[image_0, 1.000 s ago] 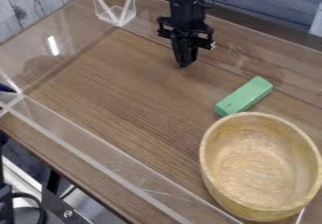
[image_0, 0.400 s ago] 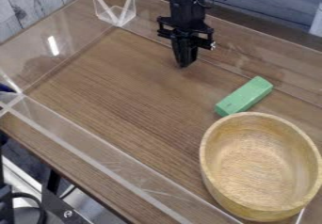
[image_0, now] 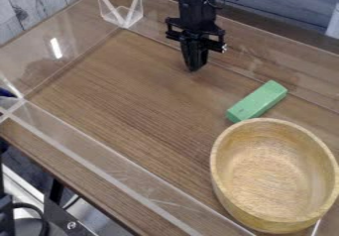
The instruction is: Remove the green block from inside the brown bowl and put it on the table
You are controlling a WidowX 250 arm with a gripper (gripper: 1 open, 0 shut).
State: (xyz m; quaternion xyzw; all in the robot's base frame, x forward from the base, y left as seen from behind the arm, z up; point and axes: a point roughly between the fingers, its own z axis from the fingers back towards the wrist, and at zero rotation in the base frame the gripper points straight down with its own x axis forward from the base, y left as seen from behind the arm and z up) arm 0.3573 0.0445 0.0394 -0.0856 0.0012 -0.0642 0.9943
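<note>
The green block lies flat on the table, just beyond the rim of the brown bowl. The bowl sits at the front right and nothing lies inside it. My black gripper hangs at the back centre, pointing down over the wood, well to the left of the block. Its fingers are pressed together with nothing between them.
Low clear acrylic walls run along the table's edges. A clear angled stand sits at the back left corner.
</note>
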